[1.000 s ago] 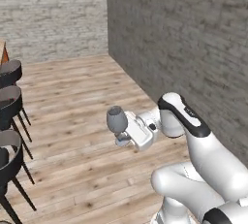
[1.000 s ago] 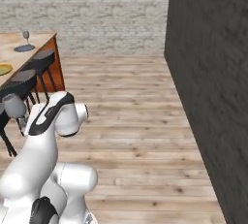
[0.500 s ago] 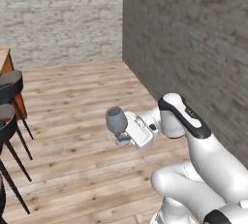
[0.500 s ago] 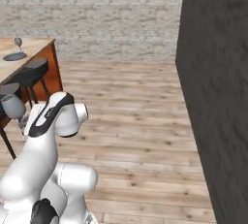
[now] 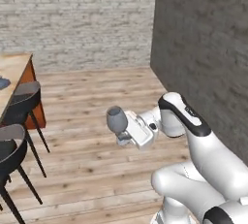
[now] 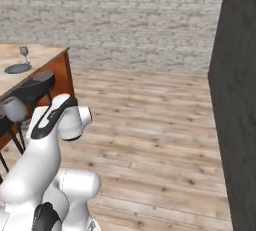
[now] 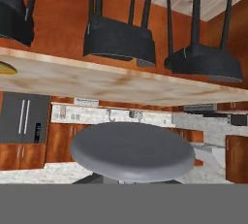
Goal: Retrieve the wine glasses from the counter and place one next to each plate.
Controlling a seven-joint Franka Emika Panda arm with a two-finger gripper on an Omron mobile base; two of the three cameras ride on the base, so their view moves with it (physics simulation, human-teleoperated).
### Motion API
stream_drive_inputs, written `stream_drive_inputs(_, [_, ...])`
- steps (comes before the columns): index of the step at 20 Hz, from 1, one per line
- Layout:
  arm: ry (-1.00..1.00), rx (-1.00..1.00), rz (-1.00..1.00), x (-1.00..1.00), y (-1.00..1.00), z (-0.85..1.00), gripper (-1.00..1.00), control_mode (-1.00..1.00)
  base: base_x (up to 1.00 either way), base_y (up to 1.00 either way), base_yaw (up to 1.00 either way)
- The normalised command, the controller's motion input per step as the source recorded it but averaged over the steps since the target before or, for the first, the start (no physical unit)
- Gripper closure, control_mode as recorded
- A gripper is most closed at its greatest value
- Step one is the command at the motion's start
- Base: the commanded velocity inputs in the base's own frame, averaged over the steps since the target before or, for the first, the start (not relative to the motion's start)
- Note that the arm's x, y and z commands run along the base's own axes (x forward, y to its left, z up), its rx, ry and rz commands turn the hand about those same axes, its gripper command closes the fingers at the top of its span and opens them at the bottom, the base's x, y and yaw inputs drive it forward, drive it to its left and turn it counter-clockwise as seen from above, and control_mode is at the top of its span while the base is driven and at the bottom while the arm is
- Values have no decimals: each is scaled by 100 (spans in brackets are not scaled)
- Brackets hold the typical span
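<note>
Meanwhile, in the left base view the island top (image 5: 12, 70) with a dark slate plate (image 5: 3, 83) at its edge sits far left of the jaws (image 5: 122, 130), with black stools (image 5: 22, 103) tucked beside it. Nearer centre, the jaws are clenched on a smoky grey wine glass (image 5: 116, 120), its bowl jutting out leftward from the hand, held in the air above the wooden floor (image 5: 97, 97). To the right of the jaws rises a dark brick wall (image 5: 203, 48). From the right base view, the other wine glass (image 6: 23, 52) stands upright on the island, just behind the dark plate (image 6: 18, 68), well away from the carried glass (image 6: 14, 108) (seen low at the left edge). In the hand view the held glass's round foot (image 7: 131, 150) sits right before the jaws, with the stools (image 7: 118, 39) appearing upside down beyond it.
</note>
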Motion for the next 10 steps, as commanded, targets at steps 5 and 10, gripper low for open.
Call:
stream_drive_inputs(5, [0,0,0,0,0,0,100,100,100,1,41])
stream_drive_inputs(10, [0,0,0,0,0,0,100,100,100,3,55])
